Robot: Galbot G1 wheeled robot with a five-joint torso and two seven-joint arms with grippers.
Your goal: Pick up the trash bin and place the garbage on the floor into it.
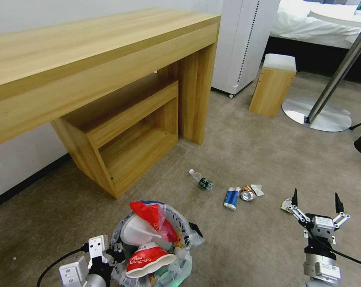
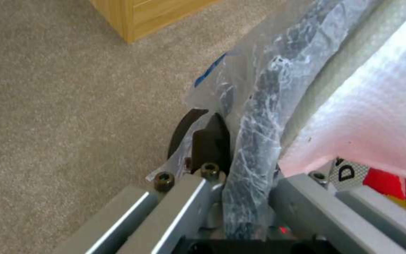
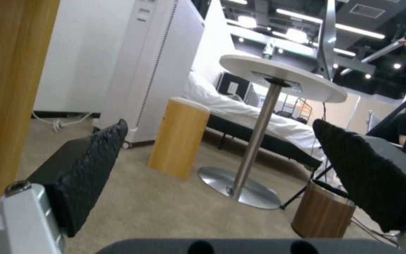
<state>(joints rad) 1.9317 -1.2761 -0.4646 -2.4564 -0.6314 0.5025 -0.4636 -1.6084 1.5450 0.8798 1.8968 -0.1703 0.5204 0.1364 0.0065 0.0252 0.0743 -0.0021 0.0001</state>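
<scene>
Left end effector (image 1: 108, 255) clamps trash bin (image 1: 184, 255) rim, lower left; bin heaped. Right end effector (image 1: 316, 207) released, lower right. Bottle (image 1: 201, 180), blue-white packet (image 1: 231, 197), can (image 1: 247, 195) left on floor.

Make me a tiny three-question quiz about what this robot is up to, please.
1. True or false: the left gripper has its fingers clamped on the bagged rim of the trash bin.
2. Which lies nearest the desk? A) small bottle B) blue-white packet C) crushed can
3. Fill in: the right gripper hangs with fingers ____ above the carpet.

Key: 1 true; 2 A; 3 open.
</scene>
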